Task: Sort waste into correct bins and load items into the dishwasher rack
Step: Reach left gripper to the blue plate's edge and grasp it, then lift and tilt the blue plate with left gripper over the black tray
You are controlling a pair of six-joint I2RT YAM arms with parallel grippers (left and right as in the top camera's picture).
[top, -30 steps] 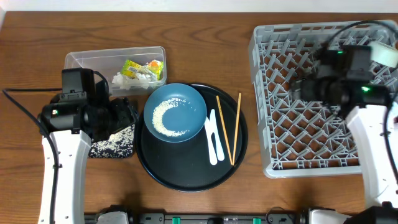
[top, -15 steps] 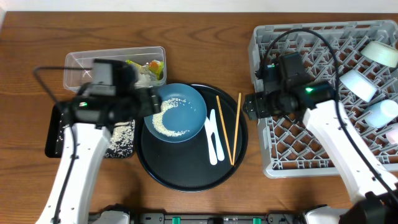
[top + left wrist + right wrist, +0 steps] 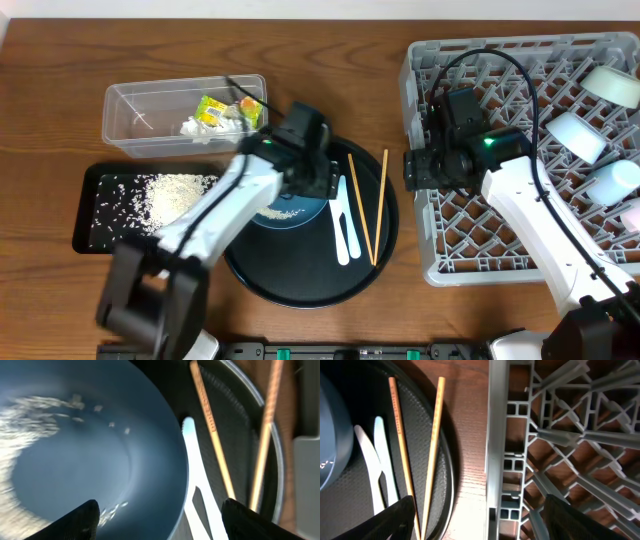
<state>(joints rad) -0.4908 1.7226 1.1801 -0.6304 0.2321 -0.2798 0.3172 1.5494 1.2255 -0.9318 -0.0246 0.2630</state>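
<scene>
Spread wide and empty, the left fingers hover over the right rim of the dark-blue bowl (rice grains lie inside). The bowl sits on the round black tray beside the white cutlery and chopsticks. The right fingers, also spread and empty, hang above the left edge of the grey dishwasher rack. Wrapper and tissue lie in the clear tub. More rice covers the shallow black tray.

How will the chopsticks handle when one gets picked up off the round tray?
Chopsticks look thin, straight wood: probably stiff and light. Lying flat on the tray, they may roll or skid if nudged. Their robot-side ends almost touch, so gripping one there could shift the other.
</scene>
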